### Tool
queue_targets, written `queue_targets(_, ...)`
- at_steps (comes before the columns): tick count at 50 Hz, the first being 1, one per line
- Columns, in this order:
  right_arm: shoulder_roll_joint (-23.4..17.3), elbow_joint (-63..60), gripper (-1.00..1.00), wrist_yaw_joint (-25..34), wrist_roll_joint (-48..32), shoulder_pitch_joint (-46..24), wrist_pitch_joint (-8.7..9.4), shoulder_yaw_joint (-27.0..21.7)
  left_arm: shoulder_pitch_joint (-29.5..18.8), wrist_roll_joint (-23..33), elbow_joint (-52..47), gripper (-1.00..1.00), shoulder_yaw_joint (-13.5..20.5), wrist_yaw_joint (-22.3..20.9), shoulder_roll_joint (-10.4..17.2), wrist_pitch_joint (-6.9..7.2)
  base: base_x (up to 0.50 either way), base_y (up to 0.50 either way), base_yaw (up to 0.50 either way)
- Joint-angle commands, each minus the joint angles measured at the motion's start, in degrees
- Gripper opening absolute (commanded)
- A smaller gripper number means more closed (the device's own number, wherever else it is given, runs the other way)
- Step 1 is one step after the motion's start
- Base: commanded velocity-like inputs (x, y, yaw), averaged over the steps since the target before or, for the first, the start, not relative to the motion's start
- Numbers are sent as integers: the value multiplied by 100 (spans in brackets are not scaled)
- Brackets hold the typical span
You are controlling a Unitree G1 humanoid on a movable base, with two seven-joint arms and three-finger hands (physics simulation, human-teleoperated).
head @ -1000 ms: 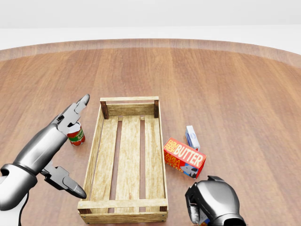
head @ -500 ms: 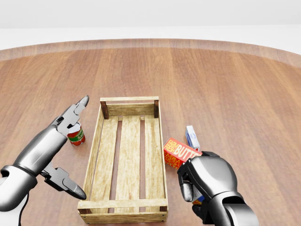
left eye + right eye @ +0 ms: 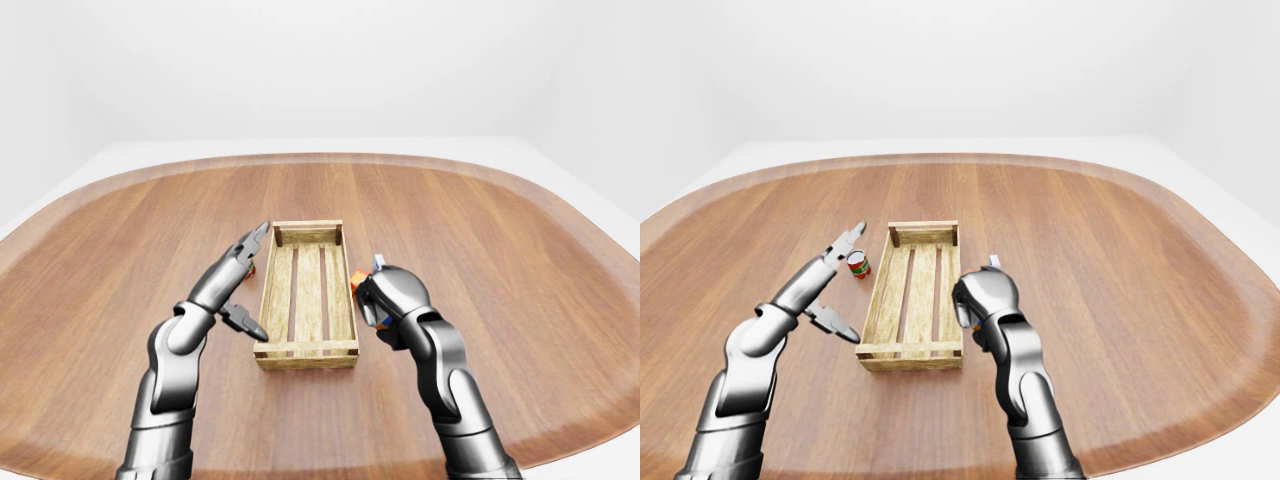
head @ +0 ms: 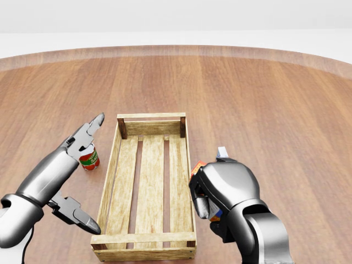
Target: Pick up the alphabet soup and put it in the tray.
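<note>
A can (image 4: 88,158), red and white with a green band, stands upright on the wooden table just left of the slatted wooden tray (image 4: 150,187). My left hand (image 4: 98,171) is open beside the tray's left wall. Its upper fingers (image 4: 88,131) reach over the can without touching it, and the thumb (image 4: 77,213) is spread low. My right hand (image 4: 204,204) is curled around the blue and orange alphabet soup can just right of the tray, holding it. The tray holds nothing.
A red butter box (image 4: 196,167) lies right of the tray, mostly hidden behind my right hand. The tip of a small blue-and-white carton (image 4: 222,150) shows above the hand. The round table's rim (image 3: 1200,400) curves around at the sides.
My right hand has risen from the bottom edge of the head view and moved up and left, now covering the butter box. The left hand and the red and white can have stayed put.
</note>
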Motion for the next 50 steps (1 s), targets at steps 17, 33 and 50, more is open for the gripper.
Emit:
queue_targets(17, 350, 599, -100, 463, -358, -1059, 0, 238, 121, -86, -124, 100, 139, -49, 55, 0, 0, 0, 0)
queue_targets(33, 576, 1484, -100, 338, -566, -1663, 0, 333, 108, -41, 61, 100, 70, 24, 26, 0, 0, 0, 0)
queue_targets(50, 796, 1647, -100, 762, -982, -2209, 0, 414, 46, 7, 141, 100, 23, 37, 19, 0, 0, 0, 0)
